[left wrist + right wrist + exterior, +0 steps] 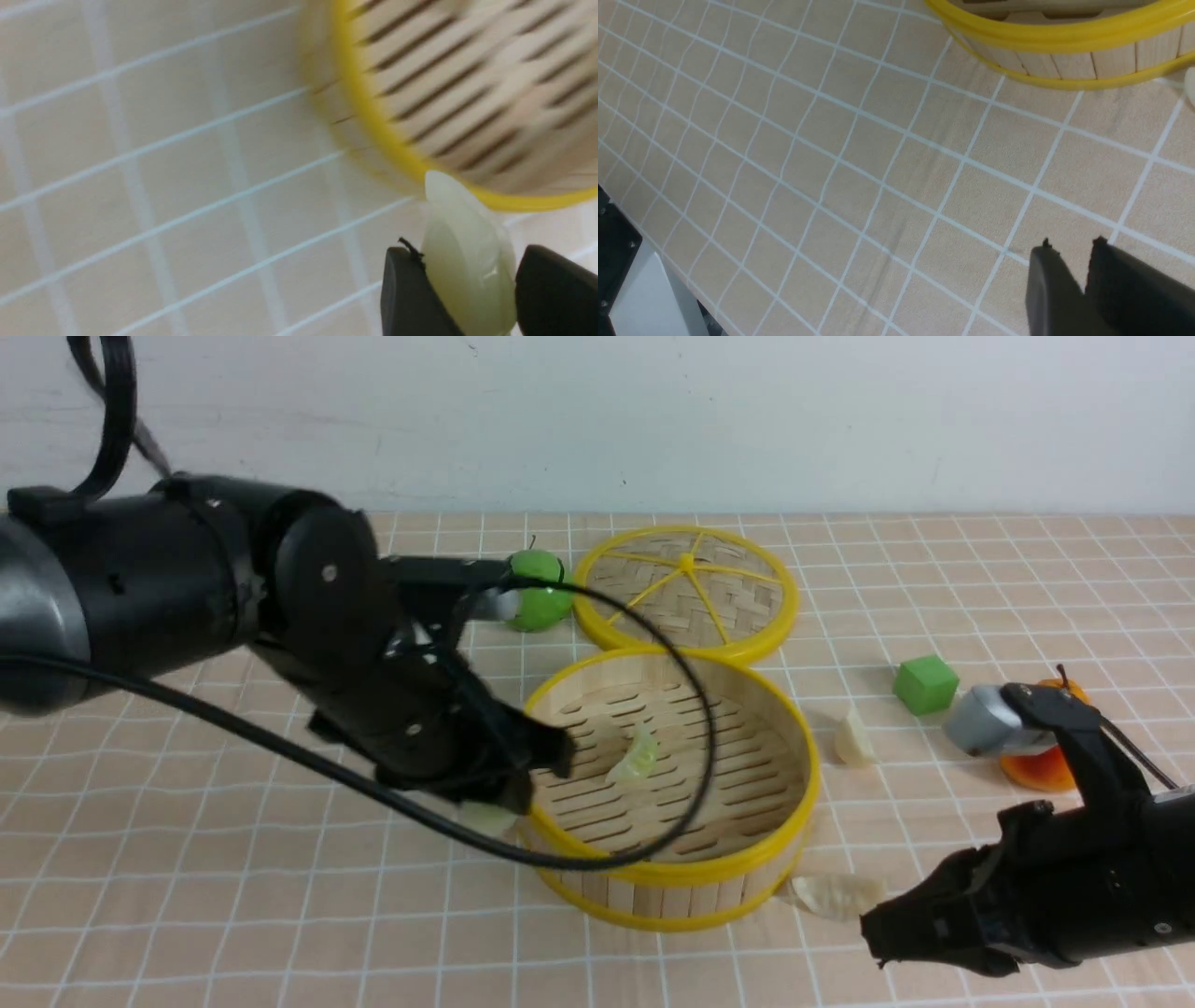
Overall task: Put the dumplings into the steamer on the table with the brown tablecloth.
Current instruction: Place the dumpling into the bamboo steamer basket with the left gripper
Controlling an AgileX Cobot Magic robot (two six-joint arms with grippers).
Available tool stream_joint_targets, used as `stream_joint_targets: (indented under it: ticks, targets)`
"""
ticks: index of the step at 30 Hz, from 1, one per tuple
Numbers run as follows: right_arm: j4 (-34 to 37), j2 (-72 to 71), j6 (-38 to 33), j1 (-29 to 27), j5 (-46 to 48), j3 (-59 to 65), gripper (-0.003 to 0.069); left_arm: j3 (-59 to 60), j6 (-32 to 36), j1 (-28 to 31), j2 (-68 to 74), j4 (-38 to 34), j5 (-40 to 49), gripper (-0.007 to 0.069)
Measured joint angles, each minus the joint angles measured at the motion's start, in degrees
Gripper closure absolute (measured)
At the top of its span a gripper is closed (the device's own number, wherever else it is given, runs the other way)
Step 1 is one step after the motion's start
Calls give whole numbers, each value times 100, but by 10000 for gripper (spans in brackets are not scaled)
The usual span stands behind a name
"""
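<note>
Since it looks like a small translucent plastic toy, the pale green dumpling (460, 219) should be light, fairly stiff and slick. A pinch across its plump middle, as the fingers (406, 289) of the left gripper (469, 254) have it now, seems the safest hold. It hangs at the near-left rim of the steamer (672, 873), tip against the yellow edge and not yet over the slatted floor.

A second green dumpling (637, 753) already lies inside. Two white dumplings wait on the cloth, one (854, 737) to the steamer's right, the other (836, 894) just beside its front wall. Close by it, the right gripper (1071, 245) holds nothing, its fingers parted by a slit.

Underneath, the brown tablecloth (233, 896) is soft and slightly wrinkled, so flat pieces may be awkward to get under. Farther out sit the woven lid (686, 583), a green cube (925, 683) and a green toy fruit (540, 590), before a plain white wall (653, 420).
</note>
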Motion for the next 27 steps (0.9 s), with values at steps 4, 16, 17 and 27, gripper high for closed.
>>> stream_joint_targets:
  ticks: [4,16,17,27]
  targets:
    - [0,0,-19,0,38,0,526,-662,100,-549,441,16,-44,340]
    - [220,0,-25,0,288,0,520,-1638,100,-620,2167,652,-21,343]
    - [225,0,-25,0,288,0,520,-1639,100,-620,2176,652,-20,343]
    - [300,0,-42,0,184,0,510,-1880,149,-620,2227,652,387,216]
